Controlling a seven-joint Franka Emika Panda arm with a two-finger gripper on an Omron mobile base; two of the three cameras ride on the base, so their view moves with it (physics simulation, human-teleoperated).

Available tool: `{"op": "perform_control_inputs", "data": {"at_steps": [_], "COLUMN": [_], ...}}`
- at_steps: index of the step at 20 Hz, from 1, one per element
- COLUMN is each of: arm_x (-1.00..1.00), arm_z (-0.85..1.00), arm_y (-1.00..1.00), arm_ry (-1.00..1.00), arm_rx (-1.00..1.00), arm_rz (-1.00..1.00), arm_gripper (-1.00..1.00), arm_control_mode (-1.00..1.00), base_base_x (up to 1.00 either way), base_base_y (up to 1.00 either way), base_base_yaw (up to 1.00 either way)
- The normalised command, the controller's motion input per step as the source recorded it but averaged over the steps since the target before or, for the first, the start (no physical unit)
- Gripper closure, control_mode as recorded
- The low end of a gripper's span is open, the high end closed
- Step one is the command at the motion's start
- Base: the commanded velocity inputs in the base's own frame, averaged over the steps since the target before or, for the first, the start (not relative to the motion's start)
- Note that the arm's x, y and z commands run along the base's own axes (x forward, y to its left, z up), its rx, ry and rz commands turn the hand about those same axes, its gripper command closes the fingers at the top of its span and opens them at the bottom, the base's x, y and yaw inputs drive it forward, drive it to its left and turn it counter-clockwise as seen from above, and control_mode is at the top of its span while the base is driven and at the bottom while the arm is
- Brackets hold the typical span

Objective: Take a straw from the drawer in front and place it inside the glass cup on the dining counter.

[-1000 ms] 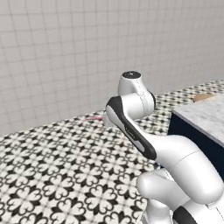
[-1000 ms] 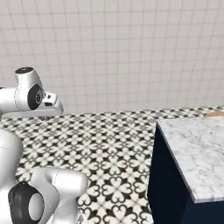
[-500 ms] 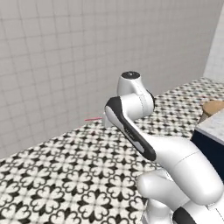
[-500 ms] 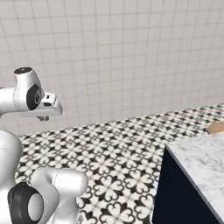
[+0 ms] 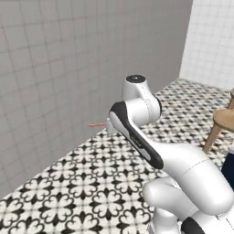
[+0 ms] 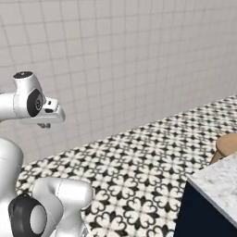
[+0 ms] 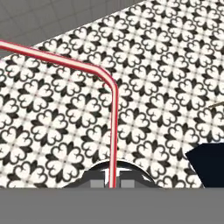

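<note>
**End effector clamped on the straw**

End effector (image 7: 112, 181) closed tight on the straw (image 7: 114, 127), pinched between both fingertips. Red-pink straw rising from the tips, then bending sharply to one side in the hand view; pink tip (image 5: 96, 124) poking out beside the arm in the left base view. Held high over patterned floor (image 5: 91, 178), grey tiled wall (image 5: 55, 68) close ahead. Marble bench corner (image 6: 217, 185) and wooden stool (image 6: 227, 144) off to the right.

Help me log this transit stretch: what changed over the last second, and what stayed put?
The base turned, so both base views swept: the dining counter slid towards the right edge, and a wooden stool came into sight. Nothing was grasped or released. The gripper stays shut on the straw, carried at the same height above the patterned floor.
</note>
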Motion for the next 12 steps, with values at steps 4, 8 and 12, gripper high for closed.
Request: {"op": "perform_control_inputs", "data": {"at_steps": [4, 8, 12], "arm_x": [0.00, 0.00, 0.00], "arm_z": [0.00, 0.00, 0.00], "arm_y": [0.00, 0.00, 0.00], "arm_ry": [0.00, 0.00, 0.00], "arm_rx": [0.00, 0.00, 0.00], "arm_rz": [0.00, 0.00, 0.00], "arm_gripper": [1.00, 1.00, 1.00], "arm_control_mode": [1.00, 1.00, 1.00], "base_base_x": [0.83, 0.78, 0.78], "base_base_y": [0.61, 0.61, 0.61], "base_base_yaw": [-0.50, -0.53, -0.53]}}
